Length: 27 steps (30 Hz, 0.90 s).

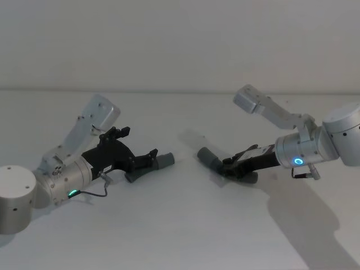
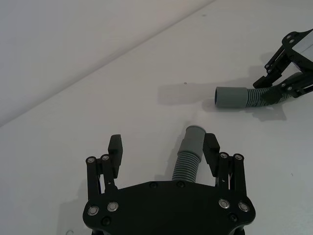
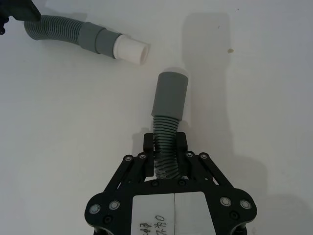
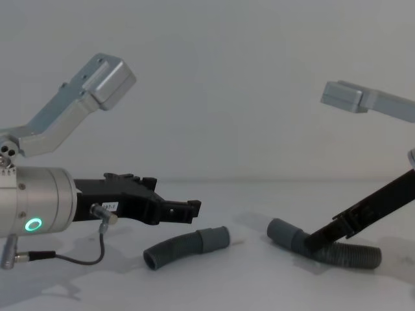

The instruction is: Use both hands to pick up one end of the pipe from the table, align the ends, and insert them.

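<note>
Table [image 1: 180,225]: L arm [image 1: 67,180] jaws open over left hose [image 1: 163,161]; R arm [image 1: 304,152] (angled down) jaws grip right hose [image 1: 209,157].

Dim, even light; soft shadows

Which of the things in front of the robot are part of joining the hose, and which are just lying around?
Part of the job: left hose piece, under the open left gripper; right hose piece, clamped in the right gripper; table.
Just there: speck on the table; wall behind.
</note>
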Tool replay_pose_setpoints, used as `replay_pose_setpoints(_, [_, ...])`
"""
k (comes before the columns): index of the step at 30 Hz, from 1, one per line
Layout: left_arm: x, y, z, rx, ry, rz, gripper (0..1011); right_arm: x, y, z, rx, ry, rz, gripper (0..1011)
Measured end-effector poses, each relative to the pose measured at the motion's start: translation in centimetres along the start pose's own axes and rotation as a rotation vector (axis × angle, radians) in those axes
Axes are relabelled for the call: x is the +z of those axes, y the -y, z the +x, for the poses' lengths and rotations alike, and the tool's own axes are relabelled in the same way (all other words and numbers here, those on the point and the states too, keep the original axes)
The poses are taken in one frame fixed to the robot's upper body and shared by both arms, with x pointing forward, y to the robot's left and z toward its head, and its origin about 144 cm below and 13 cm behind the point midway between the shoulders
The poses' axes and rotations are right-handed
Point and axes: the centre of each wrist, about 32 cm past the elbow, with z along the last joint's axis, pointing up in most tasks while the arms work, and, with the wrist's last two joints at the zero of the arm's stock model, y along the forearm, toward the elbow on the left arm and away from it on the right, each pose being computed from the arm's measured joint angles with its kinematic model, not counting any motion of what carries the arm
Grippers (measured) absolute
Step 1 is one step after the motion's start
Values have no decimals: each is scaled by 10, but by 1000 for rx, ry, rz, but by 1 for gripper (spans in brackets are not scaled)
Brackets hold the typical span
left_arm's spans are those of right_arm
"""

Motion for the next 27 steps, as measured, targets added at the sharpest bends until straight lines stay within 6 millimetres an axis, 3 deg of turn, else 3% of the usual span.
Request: replay_pose_setpoints(27, [0, 0, 1, -9, 5, 5, 1001, 0, 0, 0, 0, 1, 1, 250])
